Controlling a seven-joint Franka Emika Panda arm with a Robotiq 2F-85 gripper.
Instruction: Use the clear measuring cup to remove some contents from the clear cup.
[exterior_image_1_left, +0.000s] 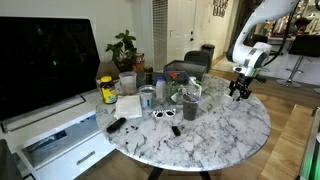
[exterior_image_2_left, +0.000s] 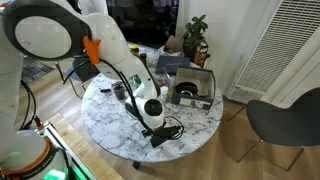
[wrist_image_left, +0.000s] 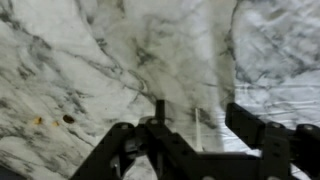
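In an exterior view the tall clear cup (exterior_image_1_left: 190, 106), dark in its lower part, stands near the middle of the round marble table (exterior_image_1_left: 215, 135). My gripper (exterior_image_1_left: 240, 89) hangs low over the table's edge, well away from the cup. It also shows in the other exterior view (exterior_image_2_left: 160, 132). In the wrist view the two dark fingers (wrist_image_left: 198, 115) stand apart over clear, shiny plastic on the marble. A thin pale streak (wrist_image_left: 197, 118) runs between them; I cannot tell what it is. I cannot make out a clear measuring cup in any view.
A yellow-lidded jar (exterior_image_1_left: 107, 90), a wider pale clear container (exterior_image_1_left: 127, 83), a silver can (exterior_image_1_left: 147, 97), a white napkin (exterior_image_1_left: 128, 106), sunglasses (exterior_image_1_left: 163, 114) and a remote (exterior_image_1_left: 116, 125) crowd the table's far side. A black bin (exterior_image_2_left: 190, 88) sits on the table.
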